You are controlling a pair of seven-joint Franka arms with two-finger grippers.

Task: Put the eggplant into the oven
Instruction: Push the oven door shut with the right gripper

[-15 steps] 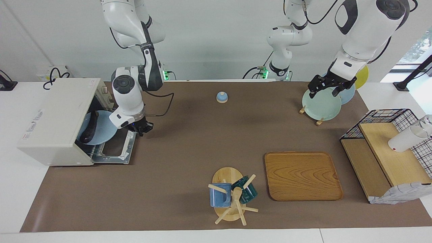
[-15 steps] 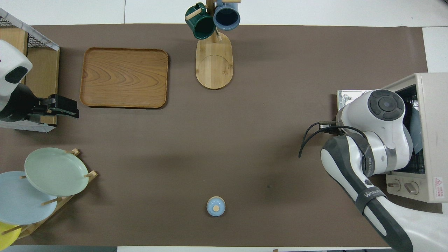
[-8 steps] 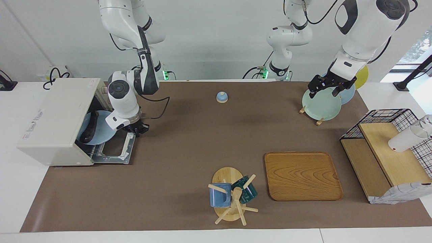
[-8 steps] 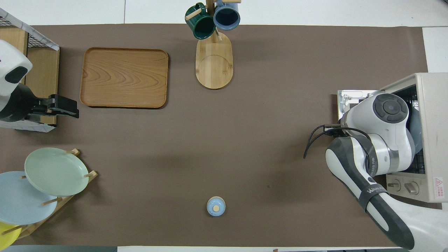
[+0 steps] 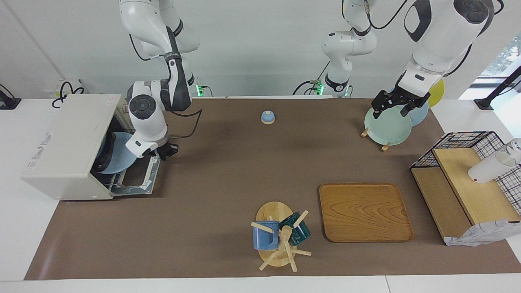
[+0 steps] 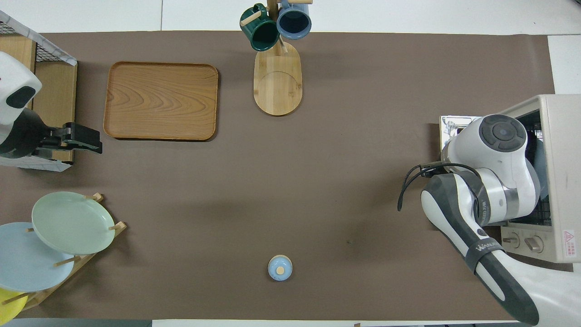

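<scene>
Inside the oven (image 5: 65,146), the eggplant (image 5: 106,158) is seen; the empty right claw (image 5: 165,152) is fully closed, the left claw (image 5: 397,105) spread wide.

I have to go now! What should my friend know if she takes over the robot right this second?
Right tool: shut, empty, at the outer edge of the oven's door.
Left tool: open, empty, waiting high up near the green plate in the rack.
Eggplant: lying on the light blue plate, inside the oven.
Done: eggplant is in.
Left: probably shutting the door, if that is wanted.
</scene>
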